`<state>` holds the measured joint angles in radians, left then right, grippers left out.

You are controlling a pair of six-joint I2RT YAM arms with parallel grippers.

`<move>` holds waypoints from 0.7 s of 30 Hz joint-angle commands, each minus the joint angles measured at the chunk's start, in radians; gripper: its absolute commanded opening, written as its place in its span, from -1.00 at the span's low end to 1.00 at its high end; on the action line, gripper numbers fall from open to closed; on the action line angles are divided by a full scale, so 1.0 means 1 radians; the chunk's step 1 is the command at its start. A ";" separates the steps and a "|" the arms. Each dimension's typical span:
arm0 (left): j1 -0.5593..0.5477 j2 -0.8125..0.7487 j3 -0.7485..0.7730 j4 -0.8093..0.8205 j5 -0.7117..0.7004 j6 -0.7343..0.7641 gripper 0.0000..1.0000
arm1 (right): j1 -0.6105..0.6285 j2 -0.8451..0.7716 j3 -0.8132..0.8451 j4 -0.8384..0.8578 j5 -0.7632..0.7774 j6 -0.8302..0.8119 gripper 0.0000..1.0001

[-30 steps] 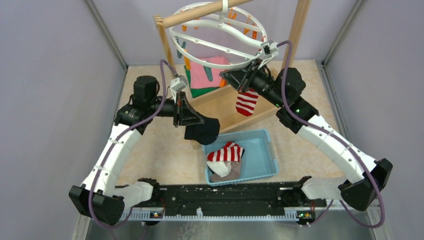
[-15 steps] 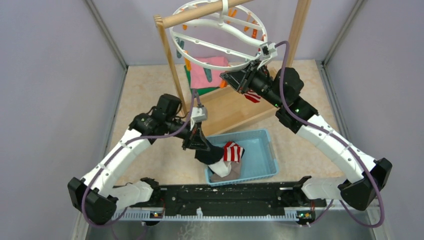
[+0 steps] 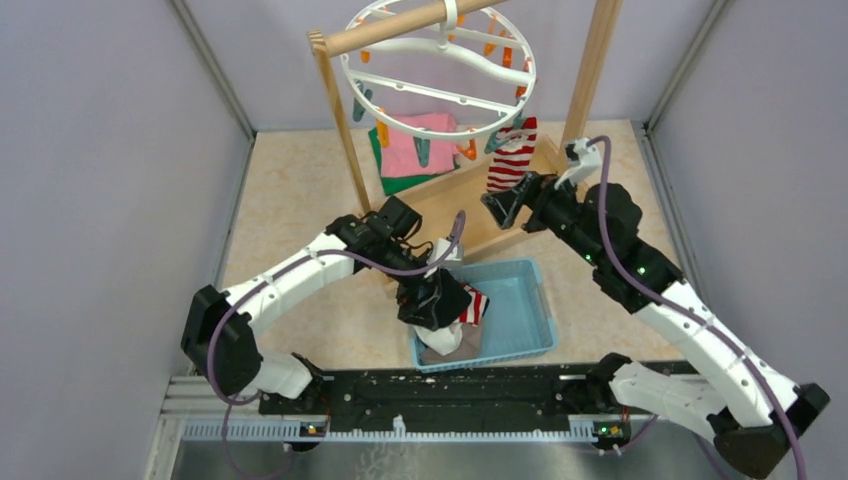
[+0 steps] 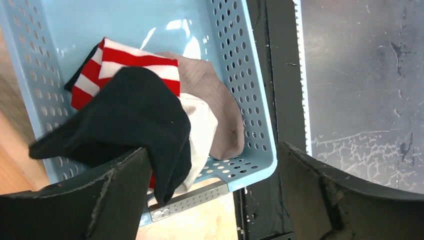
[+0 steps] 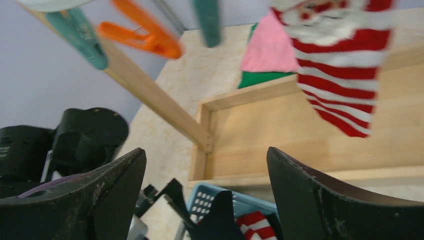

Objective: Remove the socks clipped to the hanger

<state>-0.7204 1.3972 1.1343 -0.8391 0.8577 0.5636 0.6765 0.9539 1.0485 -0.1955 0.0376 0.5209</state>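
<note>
The white ring hanger (image 3: pixel 440 60) hangs from the wooden rod. A red-and-white striped sock (image 3: pixel 512 155) dangles from its right rim; the clip holding it is not clear. My right gripper (image 3: pixel 500 208) stands open just below this sock, apart from it. In the right wrist view the sock (image 5: pixel 345 75) hangs up right of the open gripper (image 5: pixel 206 150), past an orange clip (image 5: pixel 145 35). My left gripper (image 3: pixel 437 300) is open over the blue basket (image 3: pixel 535 300). A black sock (image 4: pixel 125 115) slumps from its left finger (image 4: pixel 120 190) onto the pile.
The basket (image 4: pixel 255 75) holds a striped sock (image 4: pixel 135 57), a beige one (image 4: pixel 215 100) and a white one (image 4: pixel 200 125). The wooden stand's base (image 3: pixel 455 215) and posts (image 3: pixel 345 130) lie behind it. Pink (image 3: pixel 415 145) and green (image 3: pixel 395 182) cloth show below the ring.
My left arm swung right and down with the black sock to the basket and opened. My right gripper opened, let go of the striped sock and drew back down and right from the ring.
</note>
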 commanded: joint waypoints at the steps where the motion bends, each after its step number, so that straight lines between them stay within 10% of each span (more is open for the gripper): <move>1: -0.008 -0.014 0.060 0.039 -0.034 0.069 0.98 | -0.132 -0.045 -0.028 -0.067 0.037 -0.057 0.79; 13: 0.006 -0.181 0.236 -0.152 -0.114 0.045 0.98 | -0.340 0.279 0.016 0.391 -0.204 -0.340 0.61; 21: 0.239 -0.195 0.323 -0.116 0.070 -0.063 0.95 | -0.325 0.236 -0.022 0.465 -0.370 -0.263 -1.00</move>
<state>-0.6121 1.1912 1.4132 -0.9783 0.7959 0.5598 0.3157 1.2736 1.0256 0.1532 -0.2283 0.2367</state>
